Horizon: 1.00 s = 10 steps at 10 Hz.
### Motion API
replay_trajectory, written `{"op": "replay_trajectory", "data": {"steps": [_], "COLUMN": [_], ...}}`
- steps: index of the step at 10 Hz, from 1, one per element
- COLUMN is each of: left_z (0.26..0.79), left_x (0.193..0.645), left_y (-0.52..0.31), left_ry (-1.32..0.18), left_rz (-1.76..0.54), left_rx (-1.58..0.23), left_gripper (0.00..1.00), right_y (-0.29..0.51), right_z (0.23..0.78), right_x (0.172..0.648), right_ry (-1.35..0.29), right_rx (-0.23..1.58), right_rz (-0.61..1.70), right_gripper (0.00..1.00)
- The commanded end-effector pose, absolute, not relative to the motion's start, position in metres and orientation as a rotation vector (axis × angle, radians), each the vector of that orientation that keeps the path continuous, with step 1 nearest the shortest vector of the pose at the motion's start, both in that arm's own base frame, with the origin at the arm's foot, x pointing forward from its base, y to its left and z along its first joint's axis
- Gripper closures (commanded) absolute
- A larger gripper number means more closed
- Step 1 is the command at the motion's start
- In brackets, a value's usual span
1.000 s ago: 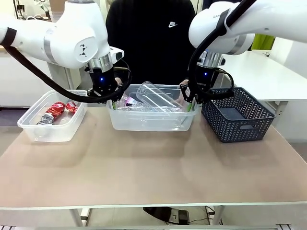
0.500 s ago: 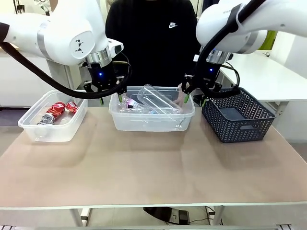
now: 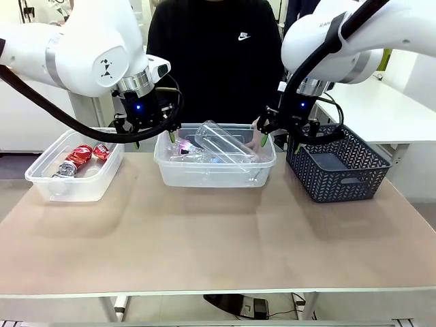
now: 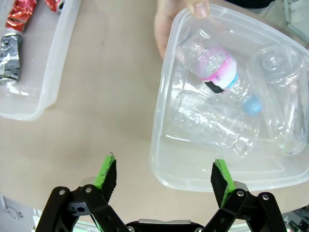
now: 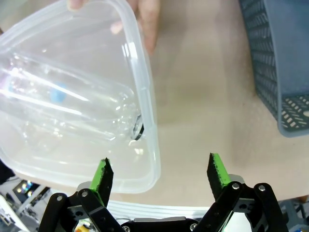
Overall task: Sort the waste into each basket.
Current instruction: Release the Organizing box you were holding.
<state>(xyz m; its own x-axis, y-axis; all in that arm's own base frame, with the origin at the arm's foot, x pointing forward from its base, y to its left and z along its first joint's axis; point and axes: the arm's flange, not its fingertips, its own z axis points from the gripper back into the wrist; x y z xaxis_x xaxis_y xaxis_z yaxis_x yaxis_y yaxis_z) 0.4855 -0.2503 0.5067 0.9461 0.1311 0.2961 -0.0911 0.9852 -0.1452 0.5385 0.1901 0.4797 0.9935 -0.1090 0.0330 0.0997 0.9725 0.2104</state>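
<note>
A clear middle tub (image 3: 214,176) holds several clear plastic bottles (image 3: 221,139), one with a pink label and blue cap (image 4: 217,72). The person's hands (image 4: 169,29) (image 5: 145,24) grip its far rim. A smaller clear tub (image 3: 68,185) at the left holds red-and-silver cans (image 3: 80,155). My left gripper (image 3: 154,139) hangs open above the middle tub's left end, its jaws straddling the tub's corner (image 4: 159,145). At the tub's right end, above the bare table beside the rim (image 5: 147,111), my right gripper (image 3: 281,143) also stands open. Neither holds anything.
A dark blue-grey lattice basket (image 3: 337,163) stands at the right, close to my right gripper, with nothing in it. The person stands at the far side behind the middle tub. The near half of the table (image 3: 218,238) is bare.
Both grippers have risen a little from the ends of the middle tub and stand clear of its sides. The tub has shifted slightly.
</note>
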Motion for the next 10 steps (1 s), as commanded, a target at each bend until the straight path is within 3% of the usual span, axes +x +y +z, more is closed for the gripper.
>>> {"op": "replay_trajectory", "data": {"steps": [1, 10], "left_z": [0.5067, 0.5067], "left_x": [0.4854, 0.4854], "left_y": [-0.2501, -0.2501], "left_ry": [-0.314, -0.314], "left_rz": [0.113, 0.113], "left_rx": [-0.120, -0.120], "left_gripper": [0.00, 0.00], "right_y": [0.1902, 0.1902], "right_z": [0.4816, 0.4816], "right_x": [0.5386, 0.5386], "right_ry": [-0.048, -0.048], "right_rx": [0.211, 0.211], "right_rz": [-0.105, -0.105], "right_gripper": [0.00, 0.00]}}
